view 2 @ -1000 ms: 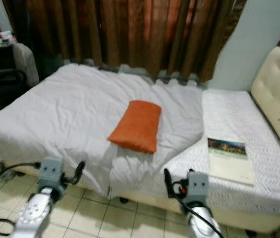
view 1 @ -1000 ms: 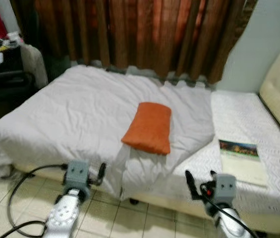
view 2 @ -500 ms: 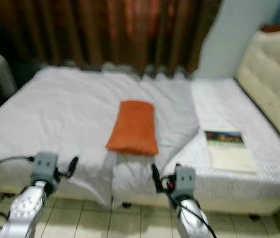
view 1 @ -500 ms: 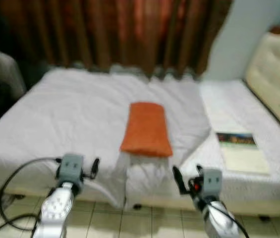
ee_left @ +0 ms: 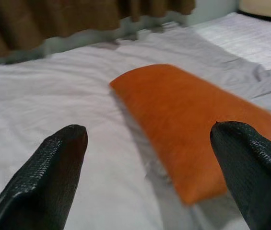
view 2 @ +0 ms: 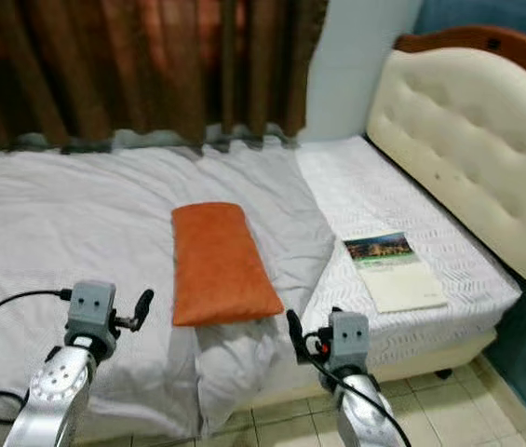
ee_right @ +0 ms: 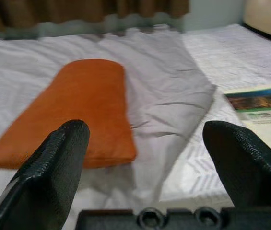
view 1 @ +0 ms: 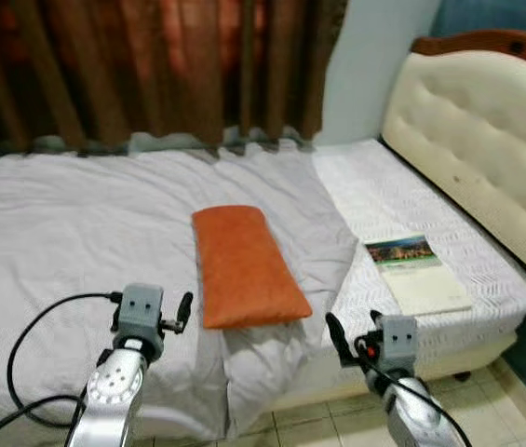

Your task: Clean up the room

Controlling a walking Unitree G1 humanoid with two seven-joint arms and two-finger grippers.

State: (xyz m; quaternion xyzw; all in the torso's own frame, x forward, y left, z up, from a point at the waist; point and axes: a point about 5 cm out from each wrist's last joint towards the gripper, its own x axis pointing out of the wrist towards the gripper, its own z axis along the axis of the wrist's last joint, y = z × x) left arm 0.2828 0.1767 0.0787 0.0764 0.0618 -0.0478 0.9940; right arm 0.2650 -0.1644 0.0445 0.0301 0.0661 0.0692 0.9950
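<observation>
Brown curtains (view 1: pixel 151 65) back a bed (view 1: pixel 48 242) where an orange pillow (view 1: pixel 244 265) lies on the grey blanket (view 1: pixel 76 223), a book (view 1: pixel 416 275) beside it. Left gripper (ee_left: pixel 149 158) gapes wide, empty. Right gripper (ee_right: pixel 147 158) too; reaching carelessly could snag blanket folds.
</observation>
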